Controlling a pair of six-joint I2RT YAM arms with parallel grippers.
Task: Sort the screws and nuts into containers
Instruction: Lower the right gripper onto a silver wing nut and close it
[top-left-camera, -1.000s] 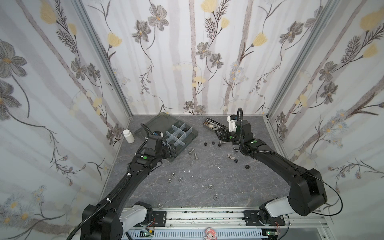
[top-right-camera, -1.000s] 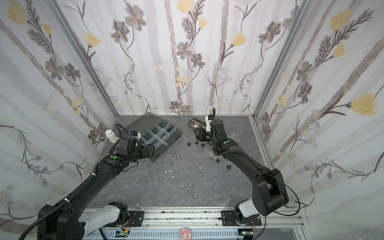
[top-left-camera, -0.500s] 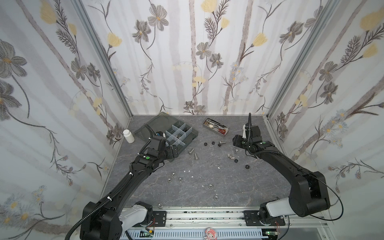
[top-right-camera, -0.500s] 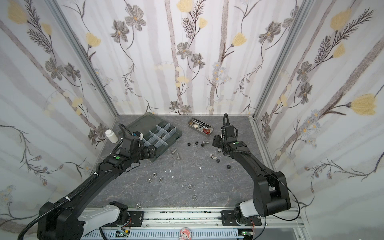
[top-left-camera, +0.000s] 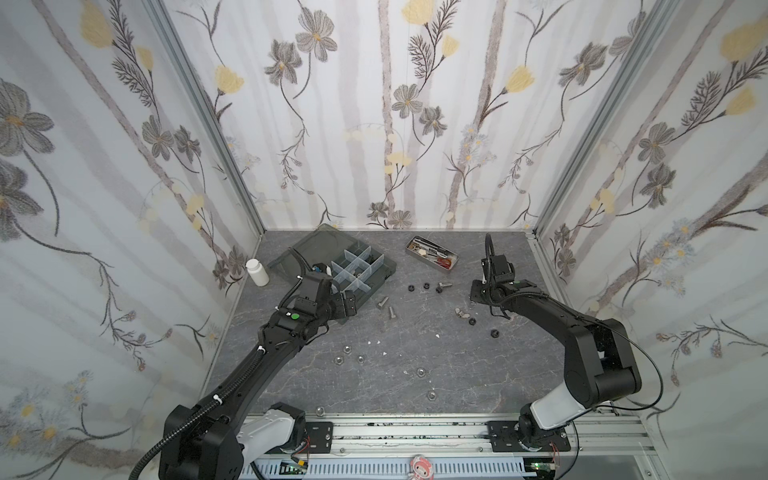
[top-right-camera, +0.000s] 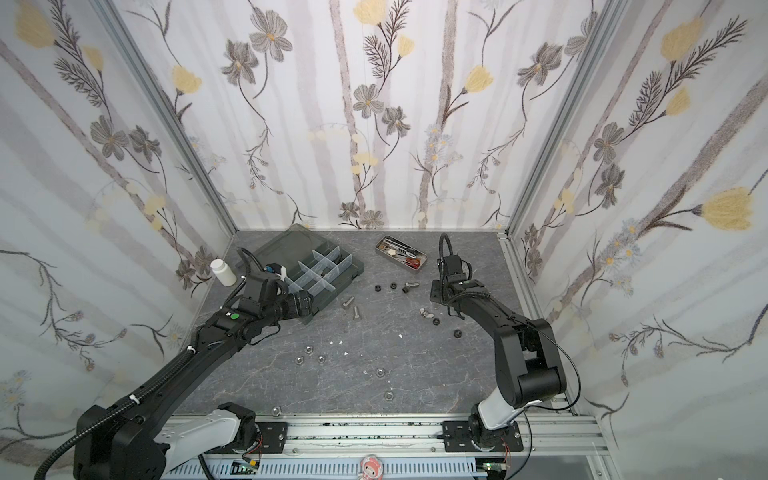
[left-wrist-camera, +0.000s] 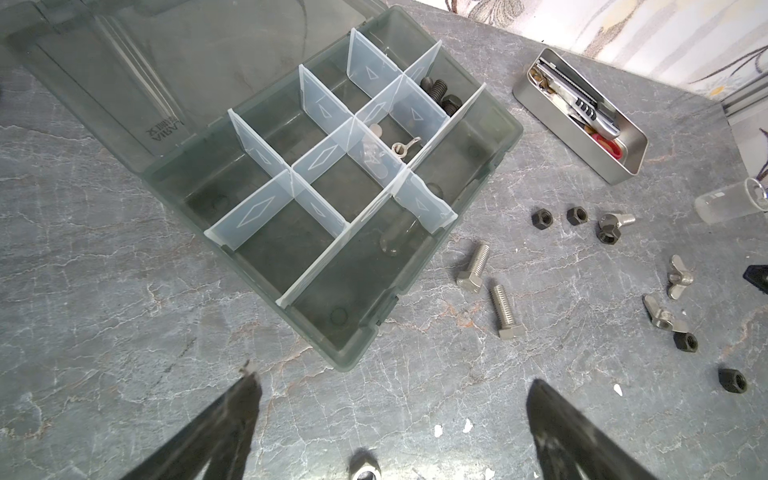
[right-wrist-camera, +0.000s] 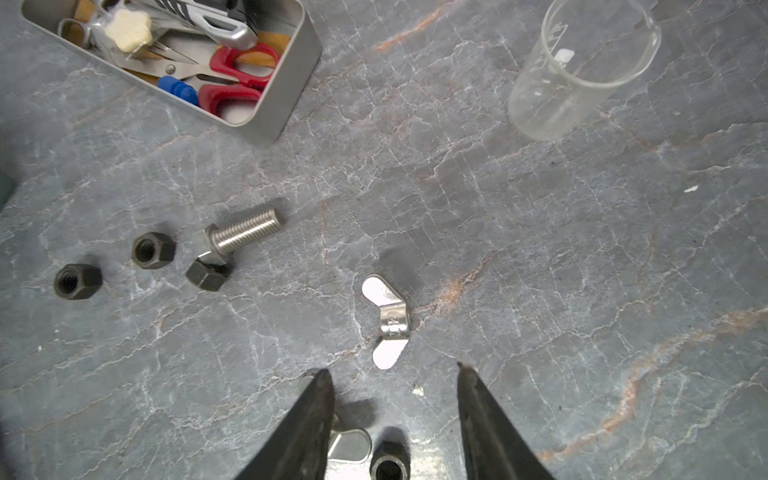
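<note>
left arm (top-left-camera: 266, 361): black links, green dot (top-left-camera: 295, 316), ribbed black cable (top-left-camera: 151, 454), white shell (top-left-camera: 270, 430) at base, lower left | right arm (top-left-camera: 552, 316): black, white base cover (top-left-camera: 550, 409), thin looping cable (top-left-camera: 658, 374), lower right | left gripper (left-wrist-camera: 392, 374), right gripper (right-wrist-camera: 392, 369): dark tapered wedges

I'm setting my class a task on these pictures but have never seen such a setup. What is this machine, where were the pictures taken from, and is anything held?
It is two black robot arms on a grey table, each ending in a two-finger gripper. Two pictures look down from overhead; two come from cameras on the wrists. The left gripper and the right gripper are both open, holding nothing. On the table: a divided organizer box, lid open, silver bolts, black nuts, a wing nut, a tin of tools, a clear beaker and a white bottle.
</note>
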